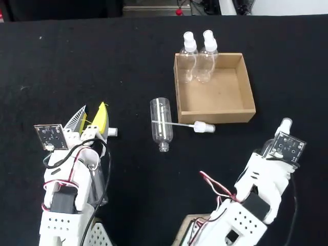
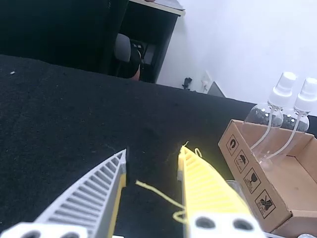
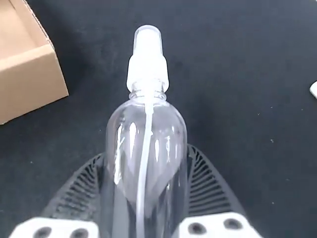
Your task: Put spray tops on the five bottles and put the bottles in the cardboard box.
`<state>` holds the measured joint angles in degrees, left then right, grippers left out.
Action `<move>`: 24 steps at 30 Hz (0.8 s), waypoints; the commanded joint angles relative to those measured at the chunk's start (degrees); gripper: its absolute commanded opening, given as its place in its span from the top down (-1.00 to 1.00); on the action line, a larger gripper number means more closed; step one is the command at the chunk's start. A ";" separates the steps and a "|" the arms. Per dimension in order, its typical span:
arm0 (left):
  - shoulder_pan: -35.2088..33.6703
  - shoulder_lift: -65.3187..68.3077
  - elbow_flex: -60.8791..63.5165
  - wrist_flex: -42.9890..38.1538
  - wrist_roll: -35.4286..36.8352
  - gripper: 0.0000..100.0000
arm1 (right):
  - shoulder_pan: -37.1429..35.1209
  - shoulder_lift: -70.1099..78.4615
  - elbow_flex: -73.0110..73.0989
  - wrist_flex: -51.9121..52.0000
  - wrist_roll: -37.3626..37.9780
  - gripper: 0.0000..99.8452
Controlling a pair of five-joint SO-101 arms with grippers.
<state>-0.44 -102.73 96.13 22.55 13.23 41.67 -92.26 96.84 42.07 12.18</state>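
The cardboard box (image 1: 241,115) stands at the back right, with two topped bottles (image 1: 189,56) (image 1: 207,55) leaning in its far left corner; the left wrist view shows them too (image 2: 270,116). A bottle without a top (image 1: 161,124) lies in front of the box's left side. A loose spray top (image 1: 204,127) lies beside it, its tube across the bottle. My right gripper (image 3: 144,158) is shut on a topped bottle (image 3: 146,134), whose cap (image 1: 285,124) shows near the table's right side. My left gripper (image 1: 93,107) (image 2: 152,151) is open and holds nothing. Another white spray top (image 1: 111,131) pokes out beside its yellow finger.
A clear bottle body (image 1: 97,179) seems to lie under the left arm. The table (image 1: 61,61) is covered in black cloth, with bare room at the back left. A tan piece (image 1: 190,225) lies at the front edge between the arms.
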 commanded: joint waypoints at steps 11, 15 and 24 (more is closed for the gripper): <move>-0.04 -0.26 1.27 0.00 -0.35 0.67 | 1.05 16.13 -0.92 -12.57 0.18 0.98; -0.04 -0.26 1.27 0.00 -0.35 0.67 | 1.05 18.95 -2.42 -13.01 0.18 0.98; -0.04 -0.26 1.27 0.00 -0.35 0.67 | 0.97 30.73 -8.31 -13.10 0.62 0.98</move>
<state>-0.44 -102.73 96.13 22.55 13.23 41.67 -66.33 94.11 30.99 12.18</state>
